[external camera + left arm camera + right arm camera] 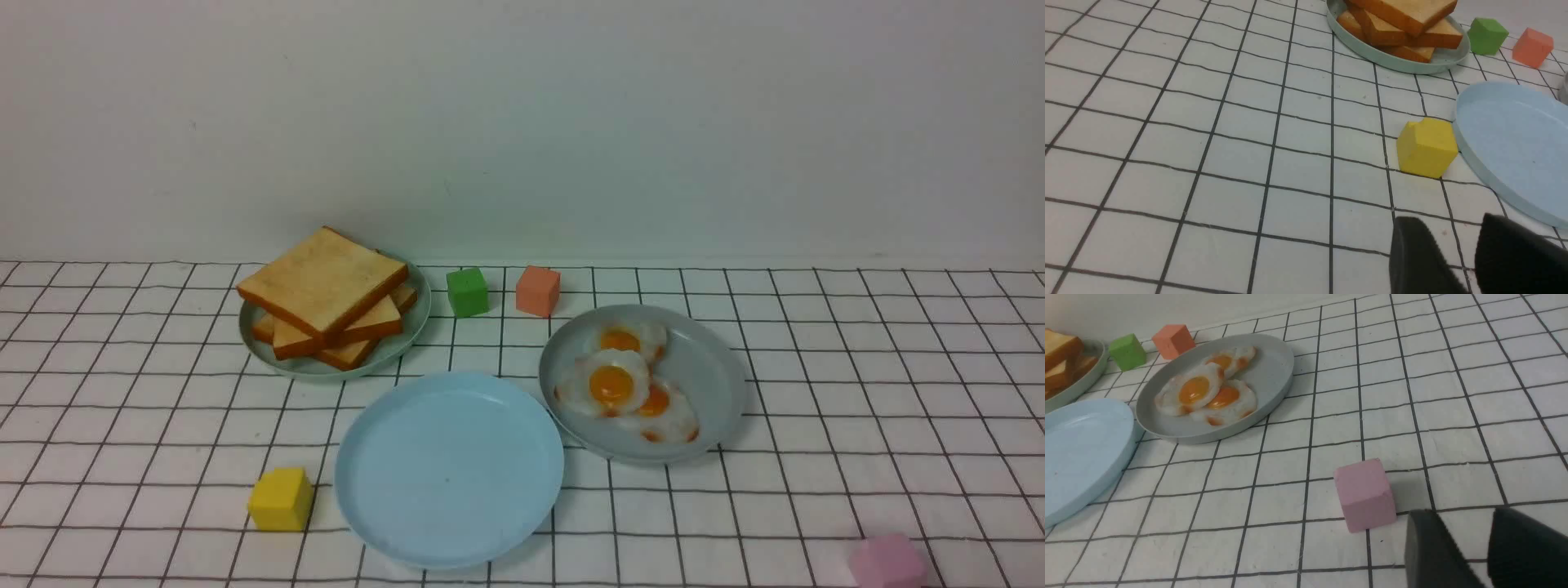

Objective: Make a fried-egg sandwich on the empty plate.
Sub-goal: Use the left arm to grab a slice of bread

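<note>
Left end effector [1453,228] and right end effector [1461,522] are hanging parted, empty; toast [322,282], ten o'clock of plate [449,469], is seemingly overlapping, risking dragging neighbours.

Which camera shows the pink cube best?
The right wrist view: the pink cube sits whole and close. The front view catches only its top, cut off at the picture's bottom edge; the left wrist view misses it.
</note>
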